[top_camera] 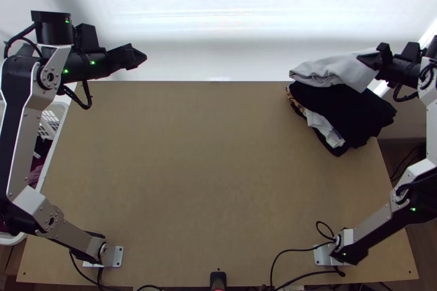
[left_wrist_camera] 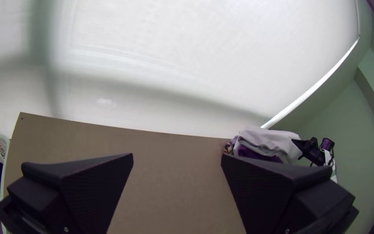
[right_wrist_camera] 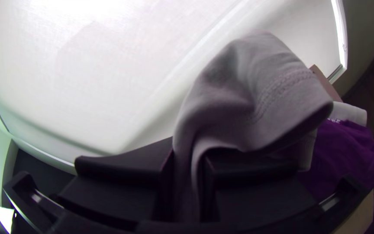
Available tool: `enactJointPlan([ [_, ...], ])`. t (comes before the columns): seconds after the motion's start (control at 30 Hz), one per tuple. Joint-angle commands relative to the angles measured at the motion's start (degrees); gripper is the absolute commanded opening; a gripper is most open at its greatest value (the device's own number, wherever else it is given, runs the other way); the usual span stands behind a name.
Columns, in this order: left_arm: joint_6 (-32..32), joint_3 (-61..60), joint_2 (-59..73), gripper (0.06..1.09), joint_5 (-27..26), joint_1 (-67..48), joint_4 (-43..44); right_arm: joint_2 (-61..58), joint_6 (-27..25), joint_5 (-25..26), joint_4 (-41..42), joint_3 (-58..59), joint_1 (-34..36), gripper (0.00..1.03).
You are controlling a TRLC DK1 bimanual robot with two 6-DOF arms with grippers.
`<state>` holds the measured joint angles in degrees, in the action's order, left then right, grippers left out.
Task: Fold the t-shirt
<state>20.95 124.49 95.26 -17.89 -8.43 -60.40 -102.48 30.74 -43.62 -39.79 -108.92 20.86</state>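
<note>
One grey t-shirt (top_camera: pixel 332 70) lies on the dark pile (top_camera: pixel 341 108) beside the right gripper (right_wrist_camera: pixel 188 158), pinched between its nearly closed fingers; a sideways tug could topple the pile. Well apart, the left gripper (left_wrist_camera: pixel 176 157) gapes wide, empty.

Bright backlt. — dk wrist-view corners

A light grey t-shirt (top_camera: pixel 328 71) is seen at the upper right of the frame, laid in loosely folded layers across the top of a mostly black clothing stack (top_camera: pixel 344 108). One portion is pinched and creased in the right tool (top_camera: pixel 362 60); a stitched hem (right_wrist_camera: pixel 287 86) is bent over beside the grip.
</note>
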Motion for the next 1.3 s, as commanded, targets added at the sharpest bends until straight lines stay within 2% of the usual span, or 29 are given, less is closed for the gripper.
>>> enactJointPlan([
  [0.0, 0.7, -0.2, -1.2, 1.05, 0.2, -0.5, 0.5, 4.3, -3.3, -1.0, -0.7, 2.1, 1.9, 0.03],
  [0.27, 0.8, 0.1, -1.4, 1.05, 0.2, -0.8, 0.5, 6.8, -7.4, -0.8, -1.7, 7.5, 5.3, 0.04],
  [0.3, 0.8, 0.2, -1.5, 1.05, 0.2, -0.9, 0.5, 6.9, -7.5, -0.7, -1.8, 7.9, 5.9, 0.12],
  [0.33, 0.8, 0.2, -1.6, 1.05, 0.2, -0.9, 0.5, 7.0, -7.5, -0.6, -2.2, 8.5, 6.1, 0.26],
  [0.43, 0.8, 0.5, -1.7, 1.05, 0.2, -0.9, 0.5, 7.4, -9.6, 1.0, -3.7, 9.7, 6.7, 0.76],
  [0.47, 0.8, 0.6, -1.7, 1.05, 0.2, -0.9, 0.5, 7.5, -10.0, 1.8, -4.2, 10.0, 7.0, 0.84],
  [0.5, 0.8, 0.7, -1.8, 1.05, 0.2, -0.9, 0.5, 7.6, -10.9, 3.5, -4.3, 10.4, 7.2, 0.88],
  [0.6, 0.8, 0.8, -2.0, 1.05, 0.2, -0.8, 0.5, 7.7, -15.2, 13.6, -4.3, 11.6, 7.3, 0.95],
  [0.67, 0.8, 0.8, -2.2, 1.05, 0.2, -0.7, 0.5, 7.9, -18.4, 23.3, -3.5, 12.6, 6.9, 0.98],
  [0.8, 1.0, 0.8, -2.3, 1.05, 0.2, -0.6, 0.5, 9.0, -23.5, 34.6, -2.1, 14.7, 6.8, 0.98],
  [1.0, 1.0, 1.1, -2.2, 1.05, 0.2, -0.5, 0.6, 12.9, -30.8, 43.4, 2.9, 20.8, 7.0, 0.98],
  [1.1, 1.0, 1.2, -2.3, 1.05, 0.2, -0.1, 0.6, 17.7, -33.3, 45.6, 14.6, 26.2, 6.2, 0.98],
  [1.13, 1.0, 1.2, -2.4, 1.05, 0.2, 0.1, 0.6, 19.2, -34.2, 47.8, 18.5, 27.5, 5.4, 0.98],
  [1.27, 0.9, 1.3, -2.6, 1.05, 0.2, 0.7, 0.6, 22.6, -35.1, 52.0, 27.5, 27.9, 0.6, 0.98],
])
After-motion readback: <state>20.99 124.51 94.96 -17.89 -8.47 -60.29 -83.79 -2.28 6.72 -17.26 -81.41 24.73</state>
